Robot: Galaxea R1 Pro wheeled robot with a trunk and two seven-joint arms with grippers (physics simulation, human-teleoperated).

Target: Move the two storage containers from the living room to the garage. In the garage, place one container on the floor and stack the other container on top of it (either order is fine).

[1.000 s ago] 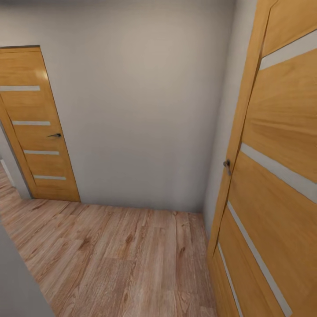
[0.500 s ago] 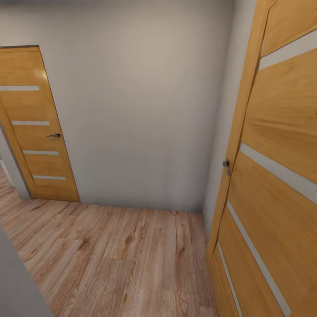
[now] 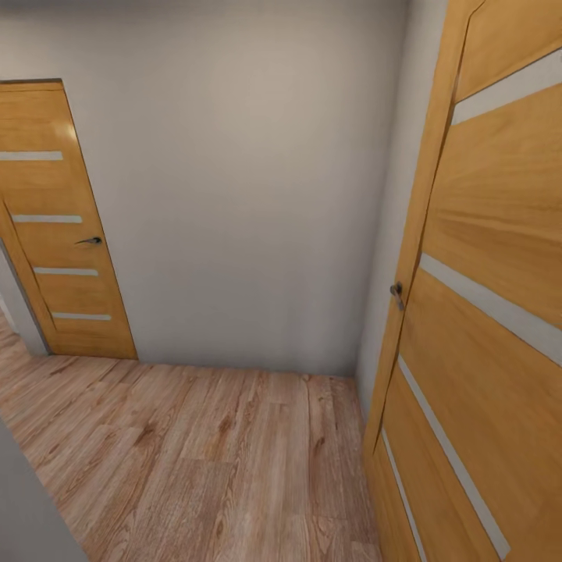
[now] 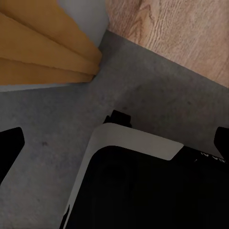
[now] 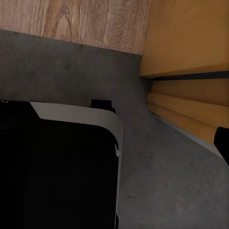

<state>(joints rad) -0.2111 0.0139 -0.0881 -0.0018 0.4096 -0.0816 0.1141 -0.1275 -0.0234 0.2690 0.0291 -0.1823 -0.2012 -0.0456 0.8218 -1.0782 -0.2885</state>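
Grey, mottled concrete floor [image 4: 143, 95] lies under the robot in both wrist views, meeting light wood planks [image 4: 181, 28] along a straight edge. The robot's base [image 4: 143, 186], black with a white rim, stands on the concrete just short of that edge.

Both fingertips [image 4: 9, 148] of the left gripper [image 4: 114, 143] show dark at opposite borders of its view, so its jaws stand wide apart with nothing between them but the base and floor below. Of the right gripper [image 5: 222, 143] one dark fingertip shows at the border; the other is lost against the black base, so I cannot tell how its jaws stand. Orange wood of a door frame [image 5: 191, 33] rises beside the concrete there.

From the head, planks run ahead to a plain grey wall [image 3: 250, 195]. An orange door [image 3: 58, 234] with pale stripes and a dark handle [image 3: 90, 240] stands at the far left. A second door [image 3: 484, 312], same wood and stripes, looms close on the right, its lever handle at the far edge.
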